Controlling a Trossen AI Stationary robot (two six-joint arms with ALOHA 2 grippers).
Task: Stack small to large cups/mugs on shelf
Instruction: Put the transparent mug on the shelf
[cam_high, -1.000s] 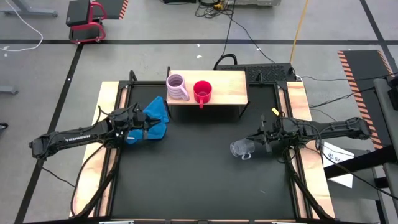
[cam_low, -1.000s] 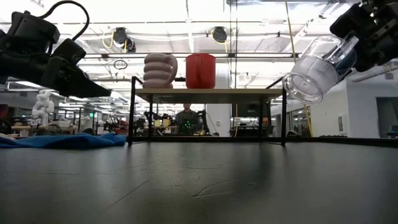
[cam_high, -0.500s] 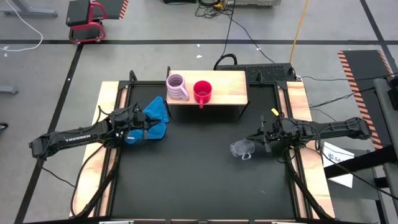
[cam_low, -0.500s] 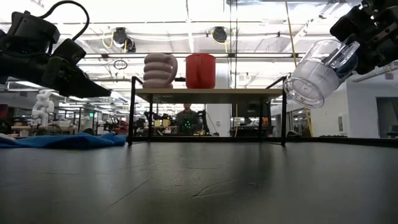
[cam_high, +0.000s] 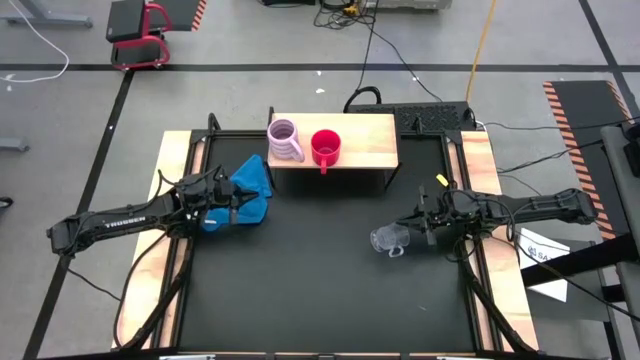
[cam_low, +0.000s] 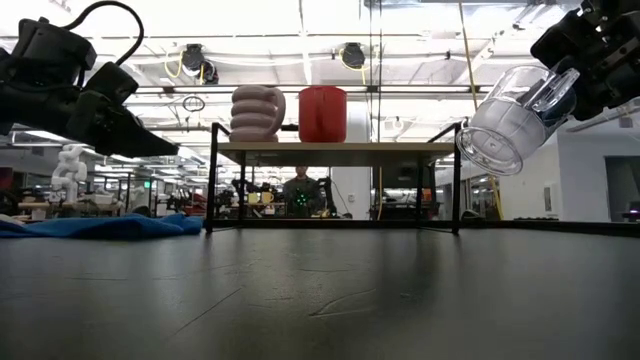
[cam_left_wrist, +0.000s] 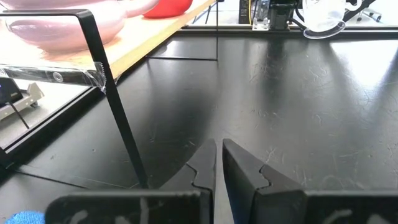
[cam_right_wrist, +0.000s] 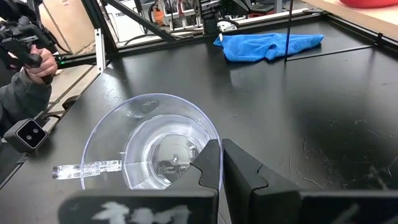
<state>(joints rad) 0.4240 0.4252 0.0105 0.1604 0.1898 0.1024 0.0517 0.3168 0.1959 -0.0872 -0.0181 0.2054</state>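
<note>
Glass cup (cam_low: 510, 117) gripped tilted, mouth up, in closed right pincer (cam_high: 425, 230), clear of worktop (cam_high: 320, 290). Lilac mug (cam_high: 285, 141) & red mug (cam_high: 325, 147) on shelf (cam_high: 365, 140) ahead. Slip risk judged: smooth glass. Left pincer (cam_left_wrist: 219, 163) closed, nothing held.

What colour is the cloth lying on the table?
Bright blue. The cloth shows best in the high view, beside the left claw.
</note>
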